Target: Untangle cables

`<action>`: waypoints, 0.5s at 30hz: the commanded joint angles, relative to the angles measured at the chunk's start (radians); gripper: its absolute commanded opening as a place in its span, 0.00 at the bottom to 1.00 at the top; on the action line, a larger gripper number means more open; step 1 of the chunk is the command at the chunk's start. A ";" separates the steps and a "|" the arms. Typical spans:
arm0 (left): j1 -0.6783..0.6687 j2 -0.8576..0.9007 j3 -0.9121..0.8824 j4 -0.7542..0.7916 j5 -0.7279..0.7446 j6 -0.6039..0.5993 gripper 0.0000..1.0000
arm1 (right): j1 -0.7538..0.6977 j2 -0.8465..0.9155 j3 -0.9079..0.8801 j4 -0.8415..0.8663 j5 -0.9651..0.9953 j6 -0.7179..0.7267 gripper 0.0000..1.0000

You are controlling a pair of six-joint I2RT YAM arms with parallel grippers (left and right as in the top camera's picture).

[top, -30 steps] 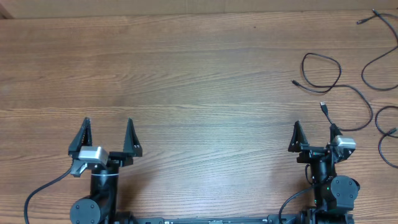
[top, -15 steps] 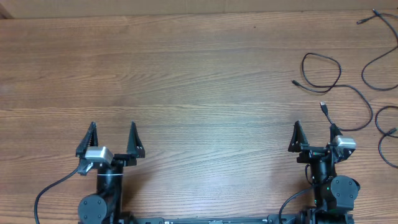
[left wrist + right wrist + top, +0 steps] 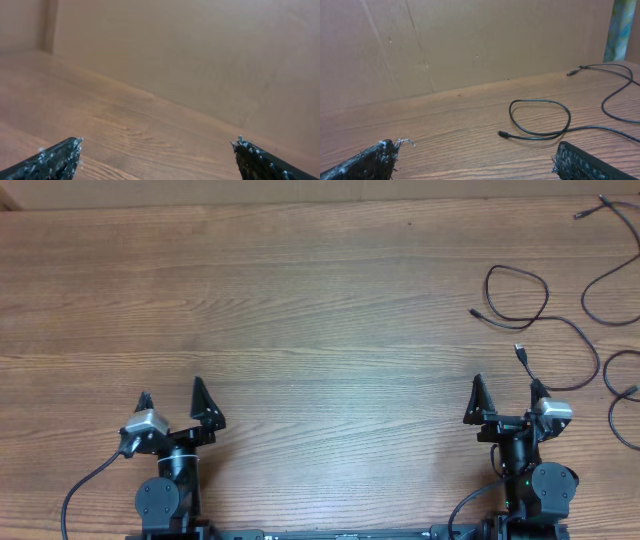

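Cables (image 3: 546,298): several thin black cords with small plug ends, lying as separate loose strands along the desk's (image 3: 320,310) right edge and up toward its far right corner. They are not shifting at all over the last second.

Left claw (image 3: 172,390): standing wide open and holding nothing. Over the last second it is drawing back toward the near edge by the near left corner, and turning slightly.

Right claw (image 3: 506,382): gaping open, empty and keeping its place by the near right corner, with one plug end lying just beyond it.

Judgement: the left arm's withdrawal is suggesting that the untangling is done or nearly done.

Markings: no brand, label or writing is showing legibly.
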 commanded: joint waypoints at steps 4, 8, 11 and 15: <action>0.007 -0.012 -0.005 -0.044 0.167 0.304 1.00 | -0.003 -0.008 -0.010 0.006 0.002 0.002 1.00; 0.007 -0.012 -0.005 -0.094 0.173 0.289 1.00 | -0.003 -0.008 -0.010 0.006 0.002 0.002 1.00; 0.007 -0.012 -0.005 -0.127 0.172 0.289 1.00 | -0.003 -0.008 -0.010 0.006 0.002 0.002 1.00; 0.008 -0.012 -0.005 -0.127 0.169 0.289 0.99 | -0.003 -0.008 -0.010 0.006 0.002 0.002 1.00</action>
